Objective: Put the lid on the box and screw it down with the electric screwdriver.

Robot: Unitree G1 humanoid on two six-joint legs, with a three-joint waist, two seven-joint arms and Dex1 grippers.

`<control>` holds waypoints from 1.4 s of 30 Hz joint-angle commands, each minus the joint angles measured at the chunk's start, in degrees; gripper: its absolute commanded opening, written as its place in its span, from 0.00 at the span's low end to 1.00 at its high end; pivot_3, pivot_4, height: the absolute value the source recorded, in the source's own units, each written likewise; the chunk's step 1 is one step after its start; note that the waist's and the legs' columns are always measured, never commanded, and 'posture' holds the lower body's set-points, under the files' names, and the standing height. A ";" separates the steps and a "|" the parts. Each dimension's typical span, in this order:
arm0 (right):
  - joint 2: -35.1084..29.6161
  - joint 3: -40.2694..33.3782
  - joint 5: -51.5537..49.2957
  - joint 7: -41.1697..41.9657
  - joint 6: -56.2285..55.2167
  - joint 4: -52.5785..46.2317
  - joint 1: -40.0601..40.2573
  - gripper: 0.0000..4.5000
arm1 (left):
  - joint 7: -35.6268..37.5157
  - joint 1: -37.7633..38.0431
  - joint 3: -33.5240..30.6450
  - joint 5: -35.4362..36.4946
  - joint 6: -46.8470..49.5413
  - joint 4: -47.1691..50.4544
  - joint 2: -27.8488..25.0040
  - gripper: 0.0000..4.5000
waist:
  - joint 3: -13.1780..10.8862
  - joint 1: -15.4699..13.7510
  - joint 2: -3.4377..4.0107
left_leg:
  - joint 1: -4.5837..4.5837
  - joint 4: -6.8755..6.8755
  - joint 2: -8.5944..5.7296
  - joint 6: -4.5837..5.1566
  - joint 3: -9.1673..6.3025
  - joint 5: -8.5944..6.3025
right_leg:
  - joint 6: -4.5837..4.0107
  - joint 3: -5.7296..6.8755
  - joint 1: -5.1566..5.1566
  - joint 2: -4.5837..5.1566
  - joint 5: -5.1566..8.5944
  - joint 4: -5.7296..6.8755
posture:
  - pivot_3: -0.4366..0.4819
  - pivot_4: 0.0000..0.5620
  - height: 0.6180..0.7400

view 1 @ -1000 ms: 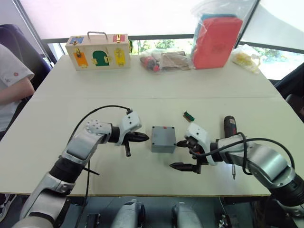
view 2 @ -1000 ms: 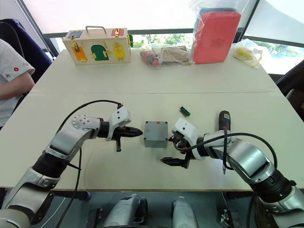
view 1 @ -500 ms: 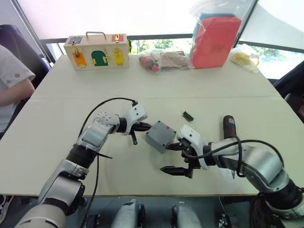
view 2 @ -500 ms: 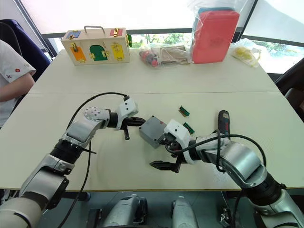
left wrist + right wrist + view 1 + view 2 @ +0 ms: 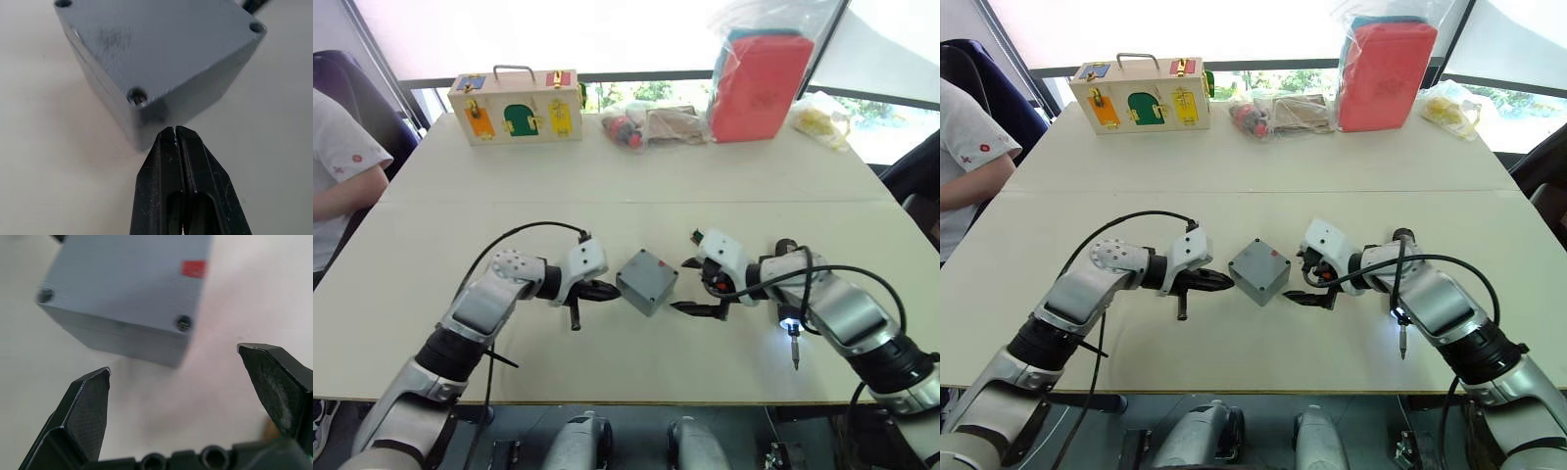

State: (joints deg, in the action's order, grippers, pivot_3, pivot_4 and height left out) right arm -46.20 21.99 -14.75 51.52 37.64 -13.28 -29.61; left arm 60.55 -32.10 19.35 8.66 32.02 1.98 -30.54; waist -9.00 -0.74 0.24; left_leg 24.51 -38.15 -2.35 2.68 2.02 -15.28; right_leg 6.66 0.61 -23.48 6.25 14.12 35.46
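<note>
Right tool [image 5: 697,285] backed off box [image 5: 646,281] (lid on), left tool [image 5: 610,290] touching

One grey box [image 5: 646,280] sits on the bench [image 5: 607,196], its lid [image 5: 146,44] already on; four corner screw holes show on the lid. One electric screwdriver [image 5: 790,323] with a lit tip. Two grippers: left gripper [image 5: 612,290], right gripper [image 5: 683,286]. One wooden case [image 5: 516,104]. Three clear bags along the far edge, possibly more. One person's sleeve [image 5: 347,157].
</note>
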 commanded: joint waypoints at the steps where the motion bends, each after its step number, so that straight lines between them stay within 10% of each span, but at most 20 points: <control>1: -0.06 -0.89 -0.42 2.44 0.12 -3.58 0.45 0.99 | -3.22 -2.81 -0.39 -1.70 -1.69 -2.24 2.03 0.00 | 0.00 -0.06 0.00 | 0.00 -0.02 0.00 0.00 0.00 0.00 | 0.00 0.01 0.01 -0.02 0.00 0.00 | 0.48 0.27 1.00; 34: -1.55 -10.52 -5.10 4.09 9.00 -11.21 3.15 0.99 | 2.24 -3.68 -2.34 1.06 -1.10 -1.38 1.69 0.00 | 0.00 -0.02 0.00 | -0.01 -0.06 0.02 -0.02 -0.07 0.01 | 0.01 0.04 0.04 -0.10 0.00 0.02 | 0.48 0.27 1.00; 42: 2.22 -23.15 -10.78 1.38 10.56 6.41 -6.44 0.99 | 2.68 -8.09 -11.79 10.03 3.41 -2.13 0.80 0.00 | 0.01 0.12 -0.01 | -0.05 -0.04 0.04 -0.05 -0.15 0.02 | 0.01 0.04 0.05 -0.09 0.00 0.04 | 0.48 0.27 1.00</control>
State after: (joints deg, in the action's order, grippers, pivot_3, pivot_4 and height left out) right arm -45.43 0.32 -25.40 54.28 49.49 -10.52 -34.98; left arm 63.46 -38.78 10.16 16.06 34.57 -1.45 -29.83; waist -9.00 -0.62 0.23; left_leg 24.47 -38.18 -2.31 2.62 1.87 -15.25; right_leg 6.67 0.65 -23.43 6.16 14.11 35.49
